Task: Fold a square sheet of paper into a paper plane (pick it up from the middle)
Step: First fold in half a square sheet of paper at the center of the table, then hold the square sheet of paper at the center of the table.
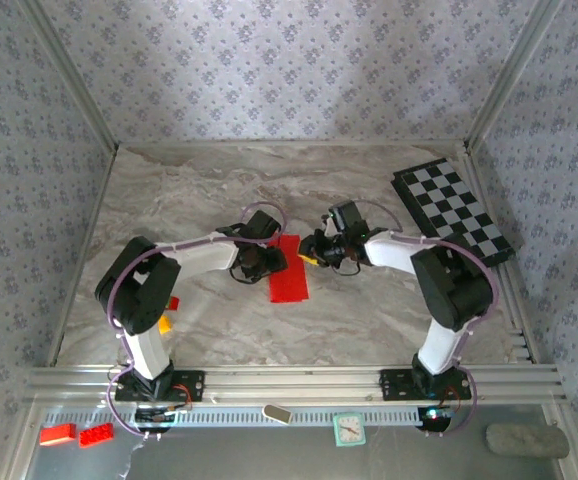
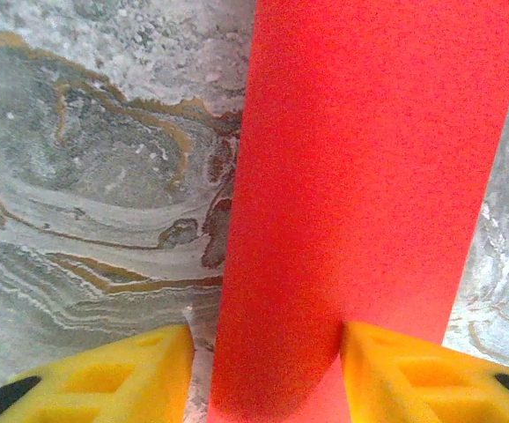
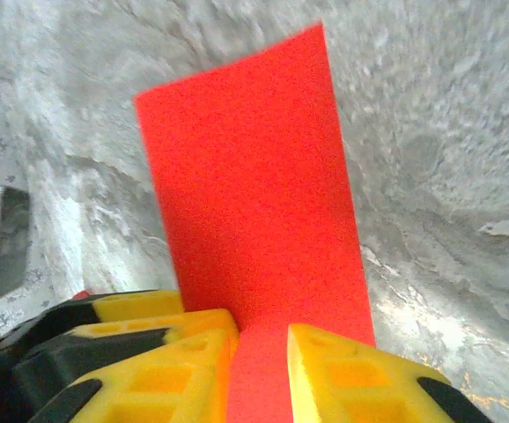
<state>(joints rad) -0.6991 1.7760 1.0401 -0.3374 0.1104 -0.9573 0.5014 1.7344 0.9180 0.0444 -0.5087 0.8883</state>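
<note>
Start at the far left. Two red toy bricks (image 1: 77,434) lie on the metal ledge in front of the arm bases. They are not your paper.

Next comes the left gripper (image 1: 266,262), down at the table (image 1: 369,330) and at the left side of the sheet, about midway along it. In the left wrist view its yellow fingers (image 2: 122,374) stand spread on either side of the red strip's left edge. The right one is over the paper. A sliver of table shows between the left one and the paper, so I judge this to be a straddle, not a pinch.

There is one square sheet of paper (image 1: 289,272). It is folded into a narrow rectangle and lies mid-table between the two grippers. Its long axis runs from the far end, beyond both grippers, toward you, so from either set of fingers it stretches straight ahead.

The right gripper (image 1: 315,250) sits short of the far end on the right side, about as near to the sheet as the left one. Its fingers (image 3: 351,370) are close together, with a thin band of red in the gap. You cannot tell whether they pinch the paper or merely stand over it.

Far right is one checkered board (image 1: 454,210), well apart from the sheet.

My judgement is that the coming crease depends on both grippers working the sheet's long sides along the long axis.
</note>
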